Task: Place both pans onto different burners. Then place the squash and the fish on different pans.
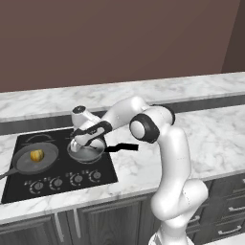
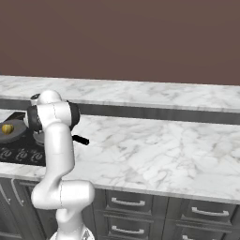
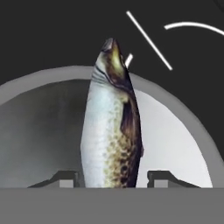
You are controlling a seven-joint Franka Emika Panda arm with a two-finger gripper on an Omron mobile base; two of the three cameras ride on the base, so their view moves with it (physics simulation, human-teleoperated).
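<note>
Fish (image 3: 111, 127) fills the middle of the hand view, hanging nose-away between the two dark finger tips (image 3: 65, 178), which stand to either side of its tail end with a sliver of space showing on each flank; the jaws look partly open, apart from the body rather than pinching it, though whether the fish is quite free of them I cannot tell. Beneath it lies the pale round bowl of the silver pan (image 3: 175, 131), its rim curving around the fish's head, so the gripper (image 3: 111, 180) appears to be placed right over the pan so that the fish ends up inside it and not on the glass. From the left base view the gripper (image 1: 85, 141) sits low over that same silver pan (image 1: 86, 153), whose black handle (image 1: 122, 147) points right toward the marble counter (image 1: 210, 139). The pan sits on a near burner of the black cooktop (image 1: 14, 191), just behind the row of knobs (image 1: 76, 179). To its left, on a separate burner, sits the dark skillet (image 1: 36, 158) with the yellow squash (image 1: 36, 155) resting in its middle, so each food has its own pan as the task asks. Farther back, the counter's raised ledge (image 1: 48, 103) meets the brown wall (image 1: 119, 38). My judgement is that the task is close to finished, with only a clean release and withdrawal left.
</note>
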